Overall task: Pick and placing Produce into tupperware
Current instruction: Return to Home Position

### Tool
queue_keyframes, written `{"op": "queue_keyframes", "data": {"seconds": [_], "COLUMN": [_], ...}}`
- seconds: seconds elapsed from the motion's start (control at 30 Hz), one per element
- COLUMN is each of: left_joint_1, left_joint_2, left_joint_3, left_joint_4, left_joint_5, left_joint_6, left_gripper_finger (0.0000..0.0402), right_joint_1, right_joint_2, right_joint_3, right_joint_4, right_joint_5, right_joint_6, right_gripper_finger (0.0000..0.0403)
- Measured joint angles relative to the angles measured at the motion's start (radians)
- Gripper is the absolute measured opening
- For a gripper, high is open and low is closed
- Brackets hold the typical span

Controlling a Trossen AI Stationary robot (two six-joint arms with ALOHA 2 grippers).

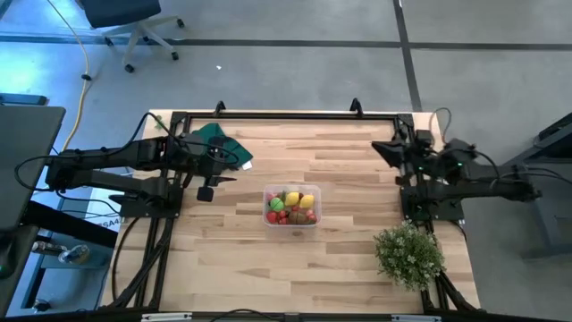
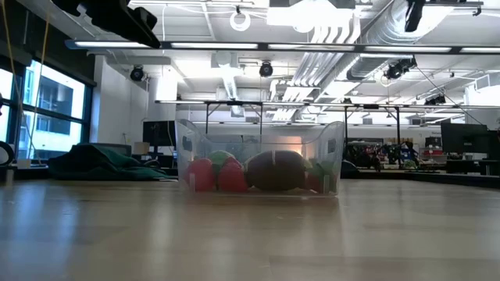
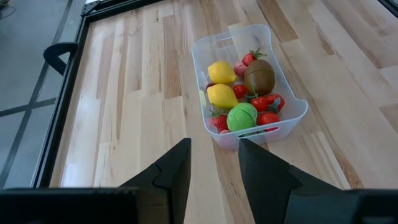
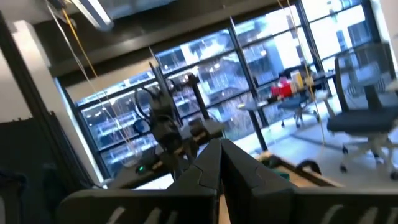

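**Though the tub is filled, a low swing could upset it**

Since the produce (image 3: pixel 239 87) lies heaped in the tub (image 1: pixel 291 207) in the middle of the bench (image 1: pixel 340 268), and no loose piece shows on the wood, the job looks done bar parking the tools. The left tool (image 3: pixel 213 146) hangs left of the tub, apart from it, its fingers partly spread and empty. The right tool (image 4: pixel 219 146) sits at the far right, well apart, its fingers pressed together on nothing.

The likeliest slip, I judge, is the left tool pulling back too low or drifting right. The tub looks light, so a nudge would slide or tip it, and the top pieces could roll out. The cloth (image 1: pixel 223 143) at the far left, beside the left tool, could snag. The plant (image 1: pixel 409 253) at the near right might be brushed if the right tool swings that way.
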Motion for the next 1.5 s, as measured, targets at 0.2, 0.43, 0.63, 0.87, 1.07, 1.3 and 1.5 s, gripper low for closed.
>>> {"op": "queue_keyframes", "data": {"seconds": [0.2,0.43,0.63,0.87,1.07,1.3,1.5], "left_joint_1": [0.0,0.0,0.0,0.0,0.0,0.0,0.0], "left_joint_2": [0.0,0.0,0.0,0.0,0.0,0.0,0.0], "left_joint_3": [0.0,0.0,0.0,0.0,0.0,0.0,0.0], "left_joint_4": [0.0,0.0,0.0,0.0,0.0,0.0,0.0], "left_joint_5": [0.0,0.0,0.0,0.0,0.0,0.0,0.0], "left_joint_6": [0.0,0.0,0.0,0.0,0.0,0.0,0.0], "left_gripper_finger": [0.0122,0.0122,0.0122,0.0122,0.0122,0.0122,0.0122], "right_joint_1": [0.0,0.0,0.001,0.001,0.001,0.0,0.001], "right_joint_2": [-0.109,-0.221,-0.303,-0.393,-0.398,-0.403,-0.403], "right_joint_3": [0.0,0.0,0.0,0.0,-0.003,-0.226,-0.405], "right_joint_4": [-0.023,-0.13,-0.189,-0.224,-0.225,0.099,0.239], "right_joint_5": [0.0,0.039,0.039,0.039,0.026,-0.006,-0.081], "right_joint_6": [-0.069,-0.099,-0.118,-0.126,-0.126,-0.155,-0.035], "right_gripper_finger": [0.0,0.0,0.0,0.0,0.0,0.0,0.0]}}
